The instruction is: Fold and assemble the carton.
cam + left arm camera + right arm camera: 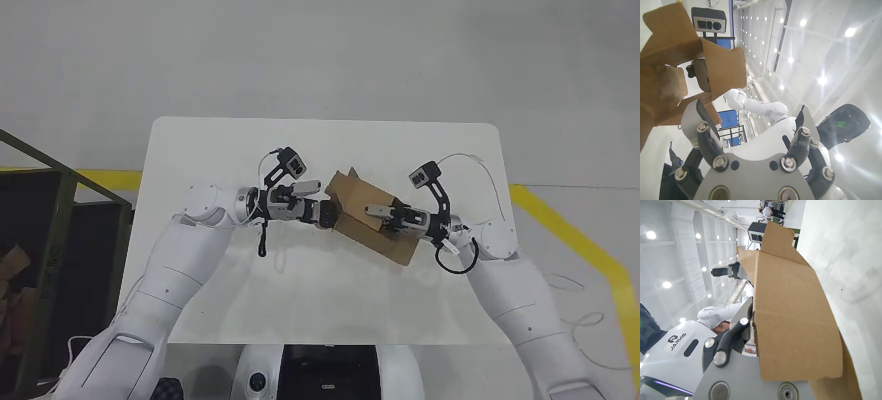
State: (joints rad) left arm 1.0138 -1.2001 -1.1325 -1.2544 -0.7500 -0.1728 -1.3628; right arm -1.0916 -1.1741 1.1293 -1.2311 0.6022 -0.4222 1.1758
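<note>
The carton [358, 224] is lying over the middle of the desk [250, 320], caught between the two arms. From where I'm standing its long axis is running on a slant, from the far end by the left arm to the near end by the right arm. I can't make out whether its underside is resting on the desk. The right claw [378, 211] is lying along the top of it and looks to be grasping one brown wall. One finger [745, 310] is pressing flat against the panel's edge while its partner is hidden behind the cardboard, so the grip is my reading, not something plainly seen. The left claw [322, 213] is sitting at the opposite end with its jaws spread wide and nothing pinched. One of its fingers [705, 115] is touching or just beside a loose flap, and the other is standing well clear in open air. At that end the flaps are splaying out at different angles and the box mouth is gaping. The next move, I'd say, is hanging on this: the unfolded flaps are lying straight ahead of the released left claw, the nearer and free one, while the right is serving as anchor. A push across the long axis risks twisting the carton out of that single hold.
</note>
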